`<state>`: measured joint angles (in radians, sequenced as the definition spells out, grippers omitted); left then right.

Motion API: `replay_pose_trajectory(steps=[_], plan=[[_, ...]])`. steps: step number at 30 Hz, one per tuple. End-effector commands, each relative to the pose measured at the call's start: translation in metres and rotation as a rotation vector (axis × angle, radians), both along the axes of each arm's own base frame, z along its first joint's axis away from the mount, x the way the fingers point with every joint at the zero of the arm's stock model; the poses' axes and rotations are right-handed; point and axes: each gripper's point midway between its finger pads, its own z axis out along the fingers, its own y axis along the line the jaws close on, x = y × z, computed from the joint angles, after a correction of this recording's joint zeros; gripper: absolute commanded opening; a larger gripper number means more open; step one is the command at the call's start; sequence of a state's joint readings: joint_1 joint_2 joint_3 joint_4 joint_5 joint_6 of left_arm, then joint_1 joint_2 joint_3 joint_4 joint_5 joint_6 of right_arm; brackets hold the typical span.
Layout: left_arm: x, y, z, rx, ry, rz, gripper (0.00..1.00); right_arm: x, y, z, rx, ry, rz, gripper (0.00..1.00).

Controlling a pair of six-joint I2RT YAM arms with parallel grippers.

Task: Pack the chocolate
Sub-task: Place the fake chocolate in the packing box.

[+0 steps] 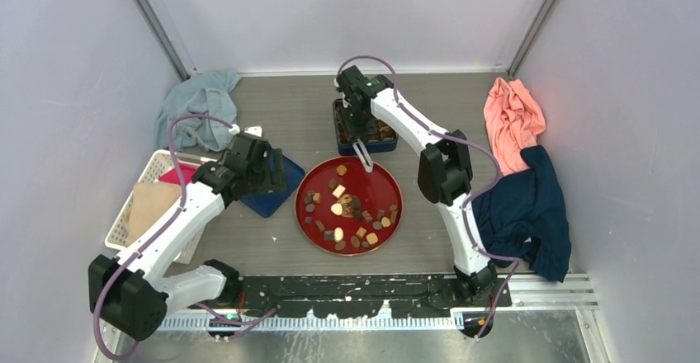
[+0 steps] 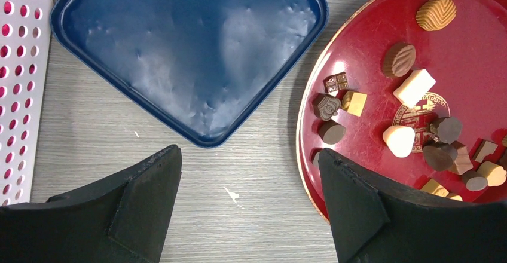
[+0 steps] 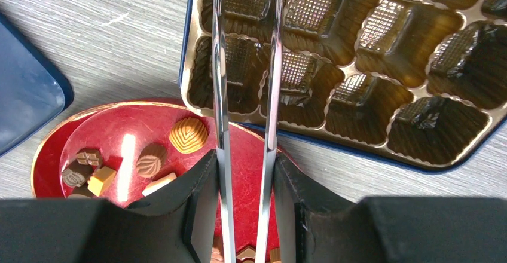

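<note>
Several small chocolate pieces (image 1: 337, 209), dark, tan and cream, lie on the red plate (image 1: 307, 214). They also show in the left wrist view (image 2: 414, 87) and the right wrist view (image 3: 188, 134). My right gripper (image 1: 359, 120) is shut on metal tongs (image 3: 272, 95), whose blades reach over the blue box's gold tray (image 3: 370, 54). The tray cavities in view look empty, and the tong tips are out of frame. My left gripper (image 2: 250, 182) is open and empty above the table, between the blue lid (image 2: 191, 48) and the plate's left rim (image 2: 302, 149).
A white basket (image 1: 136, 206) stands at the left edge. A grey-blue cloth (image 1: 198, 107) lies at the back left. A pink cloth (image 1: 512, 120) and a dark blue cloth (image 1: 528, 214) lie at the right. Walls enclose the table.
</note>
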<state>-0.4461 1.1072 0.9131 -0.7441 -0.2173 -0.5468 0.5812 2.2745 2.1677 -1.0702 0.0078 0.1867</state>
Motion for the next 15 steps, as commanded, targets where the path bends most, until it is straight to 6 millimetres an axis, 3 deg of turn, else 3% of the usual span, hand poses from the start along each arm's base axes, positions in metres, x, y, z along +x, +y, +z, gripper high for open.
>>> replay_pose_trajectory(steps=[1, 8, 15], plan=[[0.004, 0.005, 0.012, 0.001, -0.043, 0.023, 0.85, 0.006, 0.014, 0.016, 0.064, -0.034, 0.014, 0.21], [0.004, 0.006, 0.011, 0.003, -0.042, 0.024, 0.85, 0.004, 0.014, 0.010, 0.056, -0.015, 0.018, 0.25], [0.004, 0.006, 0.011, 0.000, -0.042, 0.024, 0.85, 0.003, 0.014, 0.020, 0.067, -0.032, 0.017, 0.32]])
